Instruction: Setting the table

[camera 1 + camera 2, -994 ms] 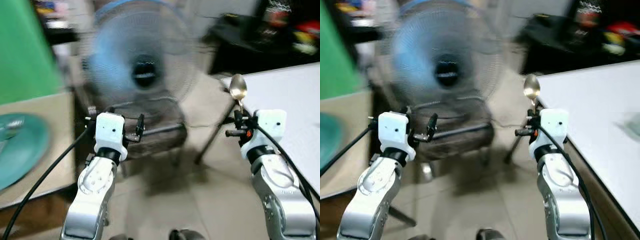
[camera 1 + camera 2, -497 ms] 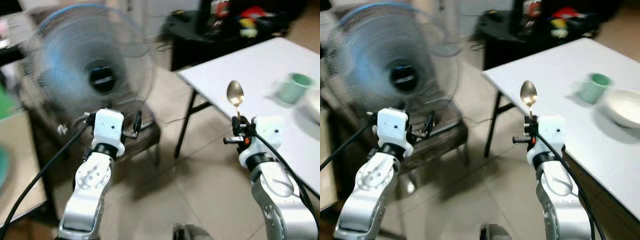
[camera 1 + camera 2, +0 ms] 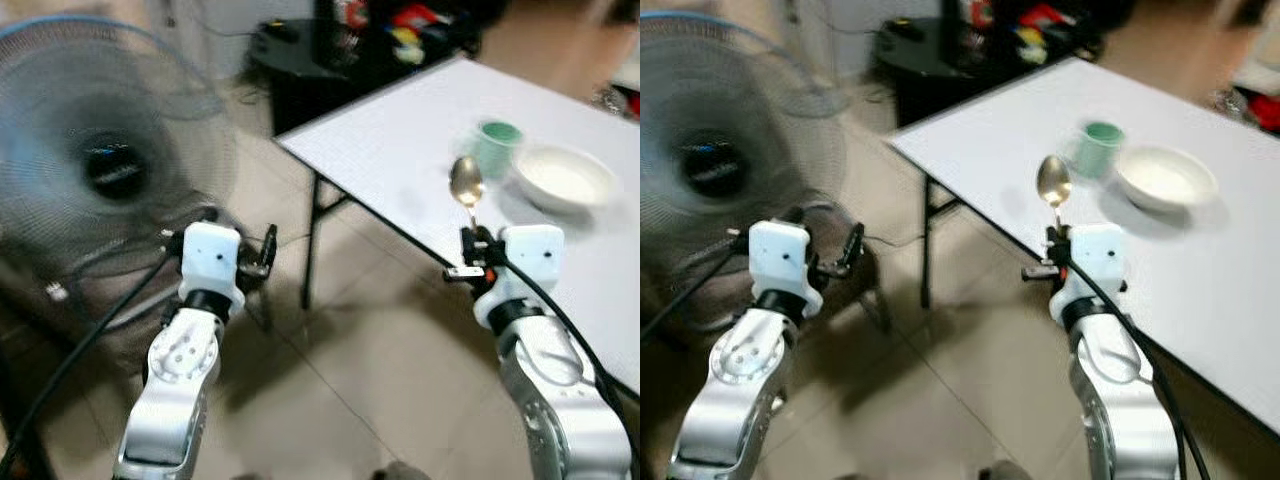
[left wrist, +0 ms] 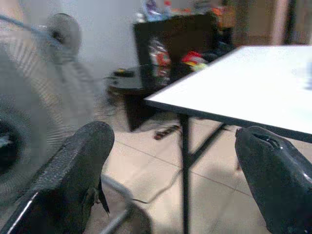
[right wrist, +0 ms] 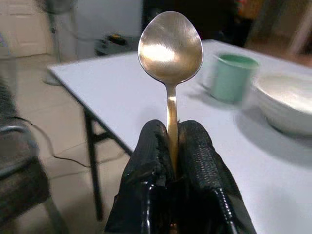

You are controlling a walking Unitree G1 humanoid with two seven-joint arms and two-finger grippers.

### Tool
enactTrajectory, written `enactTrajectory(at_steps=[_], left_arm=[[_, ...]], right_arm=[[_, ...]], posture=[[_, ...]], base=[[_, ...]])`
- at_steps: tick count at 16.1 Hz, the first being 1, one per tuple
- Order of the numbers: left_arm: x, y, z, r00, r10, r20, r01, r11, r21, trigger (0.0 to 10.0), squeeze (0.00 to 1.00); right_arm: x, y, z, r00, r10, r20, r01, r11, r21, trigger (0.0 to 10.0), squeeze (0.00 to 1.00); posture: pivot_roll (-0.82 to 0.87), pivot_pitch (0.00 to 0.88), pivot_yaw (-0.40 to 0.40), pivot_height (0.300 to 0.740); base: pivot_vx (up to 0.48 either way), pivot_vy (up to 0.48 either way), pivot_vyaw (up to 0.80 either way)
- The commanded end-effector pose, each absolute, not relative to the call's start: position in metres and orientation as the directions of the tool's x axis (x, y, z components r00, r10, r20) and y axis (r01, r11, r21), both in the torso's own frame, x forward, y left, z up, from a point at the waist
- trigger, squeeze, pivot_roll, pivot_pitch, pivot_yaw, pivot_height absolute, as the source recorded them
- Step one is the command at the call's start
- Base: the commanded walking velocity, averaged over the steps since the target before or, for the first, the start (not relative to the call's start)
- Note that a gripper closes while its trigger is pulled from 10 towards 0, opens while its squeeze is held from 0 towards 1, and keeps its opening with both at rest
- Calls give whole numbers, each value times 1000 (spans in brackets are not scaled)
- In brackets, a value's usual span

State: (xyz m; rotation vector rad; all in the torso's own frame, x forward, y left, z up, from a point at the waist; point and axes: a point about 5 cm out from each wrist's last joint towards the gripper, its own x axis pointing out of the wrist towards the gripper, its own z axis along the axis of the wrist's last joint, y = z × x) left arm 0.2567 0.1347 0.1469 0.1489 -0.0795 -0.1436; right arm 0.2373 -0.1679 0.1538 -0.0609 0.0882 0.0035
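A gold spoon [image 5: 170, 48] is held tight by the right gripper [image 5: 171, 146], with its two black fingers [image 5: 152, 156] pinched on the handle and the bowl of the spoon pointing up. The left gripper [image 4: 170, 161] is spread wide and nothing is held in it. A second ago mostly the big fan [image 3: 105, 170] was seen, with only a corner of the white table [image 3: 1020, 140]. Now the view has been turned to the right, so the fan has slid off to the left and much more of the table is seen. A green cup [image 3: 1100, 148] and a white bowl [image 3: 1167, 178] are seen standing close together on it, near the spoon. The spoon is likely to be put down beside the bowl soon, but the table must be reached first.
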Motion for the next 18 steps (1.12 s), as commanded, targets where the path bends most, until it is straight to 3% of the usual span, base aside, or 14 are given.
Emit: enactTrajectory(at_steps=[1, 11, 14, 18], left_arm=[[257, 132, 150, 984, -162, 80, 147, 975, 165, 10000, 0], [263, 133, 152, 979, -189, 80, 172, 968, 185, 10000, 0], [264, 131, 153, 975, -207, 82, 184, 956, 230, 10000, 0], [259, 135, 146, 985, -168, 46, 156, 969, 190, 10000, 0]], right_arm=[[235, -172, 153, 995, -27, -100, 21, 998, -64, 10000, 0], [231, -171, 150, 991, -71, -114, 64, 996, -56, 10000, 0], [232, -171, 153, 992, -67, -103, 61, 996, -62, 10000, 0], [235, -165, 156, 997, -1, -81, -5, 997, -75, 10000, 0]], posture=[[-78, 43, 8, 740], [-80, 39, 42, 740], [-86, 36, 40, 740], [-73, 33, 27, 740]], base=[[0, 428, -775], [0, 417, -771], [0, -320, -771], [0, -120, 0]])
